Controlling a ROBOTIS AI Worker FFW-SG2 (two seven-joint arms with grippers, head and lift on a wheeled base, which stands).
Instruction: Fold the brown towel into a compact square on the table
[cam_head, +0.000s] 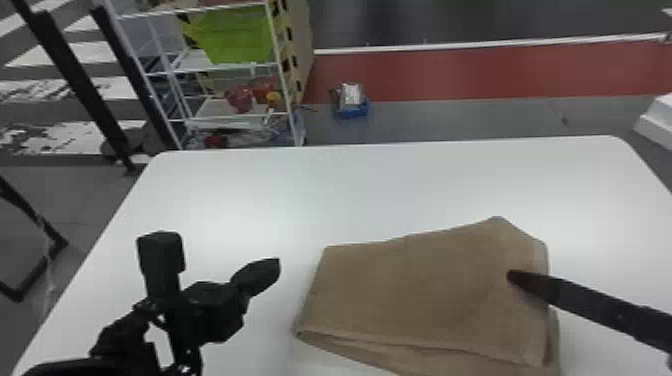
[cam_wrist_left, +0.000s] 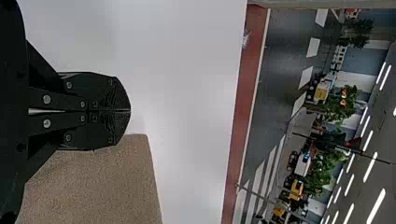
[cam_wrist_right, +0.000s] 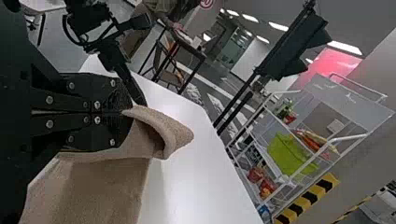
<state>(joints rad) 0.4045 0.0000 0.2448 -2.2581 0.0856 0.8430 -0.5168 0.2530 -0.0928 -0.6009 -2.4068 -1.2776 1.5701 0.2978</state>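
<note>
1. Pinching a fold of brown towel (cam_head: 415, 295) on surface (cam_head: 375, 185): right tool (cam_wrist_right: 128, 112). Hard tug could skew the stack.
2. Left tool (cam_wrist_left: 130, 111) closed, empty, beside towel; unpinned layers may creep.
3. Careless release could drop fold crooked.

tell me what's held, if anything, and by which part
The towel, pinched at a raised fold near its right side by the right tool.

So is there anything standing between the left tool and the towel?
Nothing visible stands in the way. Seen from the head, the left tool is just left of the towel, with white table between them. The right tool pinches the towel near its right side.
</note>
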